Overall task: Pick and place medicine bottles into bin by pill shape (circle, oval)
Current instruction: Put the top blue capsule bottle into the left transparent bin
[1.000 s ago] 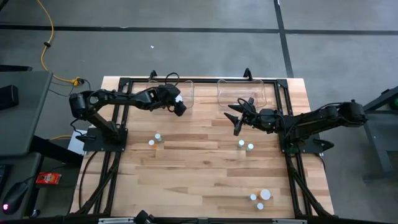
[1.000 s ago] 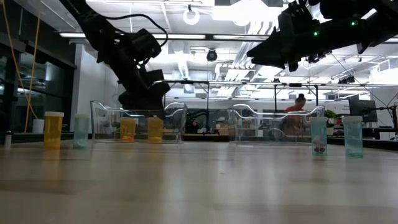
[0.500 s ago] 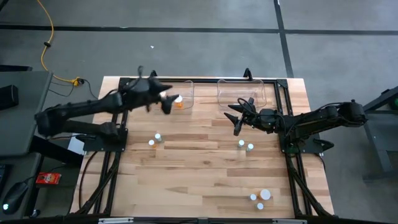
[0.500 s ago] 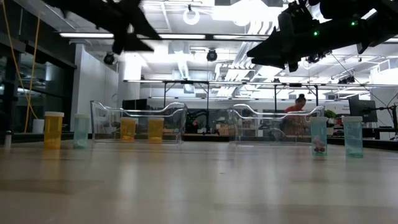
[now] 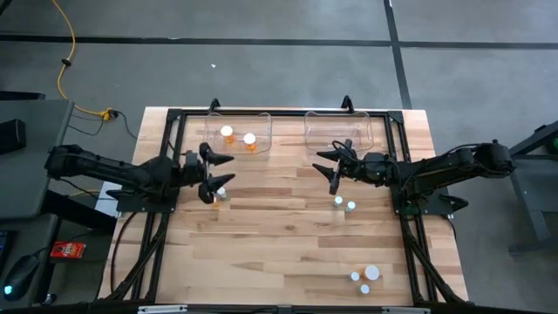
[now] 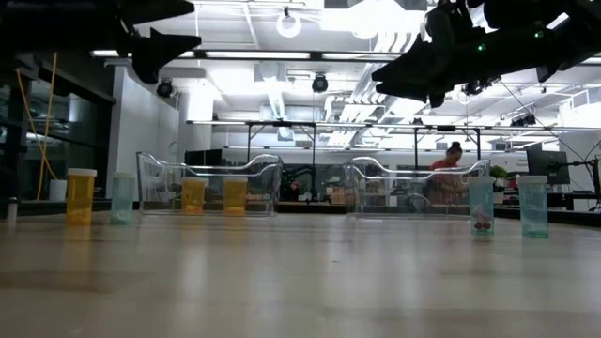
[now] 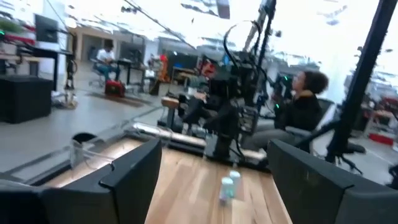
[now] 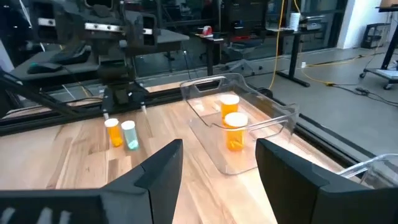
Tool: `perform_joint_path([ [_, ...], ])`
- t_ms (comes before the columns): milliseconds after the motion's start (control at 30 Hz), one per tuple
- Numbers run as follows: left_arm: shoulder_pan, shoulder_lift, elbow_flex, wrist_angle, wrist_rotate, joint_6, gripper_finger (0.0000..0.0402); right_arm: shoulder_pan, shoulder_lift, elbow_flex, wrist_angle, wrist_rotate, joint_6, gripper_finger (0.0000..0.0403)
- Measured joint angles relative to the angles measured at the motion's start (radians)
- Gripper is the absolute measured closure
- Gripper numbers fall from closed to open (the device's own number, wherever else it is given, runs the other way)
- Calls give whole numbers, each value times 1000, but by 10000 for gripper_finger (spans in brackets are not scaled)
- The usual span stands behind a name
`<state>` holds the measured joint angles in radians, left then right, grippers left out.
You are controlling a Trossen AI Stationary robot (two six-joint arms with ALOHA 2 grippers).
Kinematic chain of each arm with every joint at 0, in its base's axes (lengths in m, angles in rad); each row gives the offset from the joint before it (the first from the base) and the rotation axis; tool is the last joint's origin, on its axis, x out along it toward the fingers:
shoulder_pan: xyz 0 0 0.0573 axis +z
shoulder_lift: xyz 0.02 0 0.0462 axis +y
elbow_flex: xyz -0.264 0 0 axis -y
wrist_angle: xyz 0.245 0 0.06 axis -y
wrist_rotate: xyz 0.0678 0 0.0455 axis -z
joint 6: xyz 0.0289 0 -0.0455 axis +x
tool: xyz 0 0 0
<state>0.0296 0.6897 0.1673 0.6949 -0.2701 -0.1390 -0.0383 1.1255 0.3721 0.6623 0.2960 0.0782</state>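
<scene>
Overhead looks straight down, low looks level; both share the left bin

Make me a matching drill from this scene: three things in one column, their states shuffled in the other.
Things
1. left bin
2. left hand
3. right hand

States
A. open, above the table in front of the right bin
B. holds two orange bottles
C. open, by the orange and teal pair

Pairs: 1-B, 2-C, 3-A
</scene>
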Motion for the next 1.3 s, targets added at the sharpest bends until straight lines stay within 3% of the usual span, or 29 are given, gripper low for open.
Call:
perform_joint_path([
  [167,1,-22,0,1,-2,2,119,27,0,30,-70,-89,103,206],
  [233,1,-24,0,5,-2,4,119,78,0,90,-248,-83,115,206],
  [400,2,-23,0,3,-2,4,119,220,8,272,-813,80,224,206],
  [600,2,-23,0,1,-2,1,119,369,8,366,-1179,56,469,206],
  [833,2,-23,0,-2,-2,1,119,454,20,366,-1275,108,618,206],
  [1300,3,-23,0,-12,-2,1,119,391,220,366,-1310,113,551,206],
])
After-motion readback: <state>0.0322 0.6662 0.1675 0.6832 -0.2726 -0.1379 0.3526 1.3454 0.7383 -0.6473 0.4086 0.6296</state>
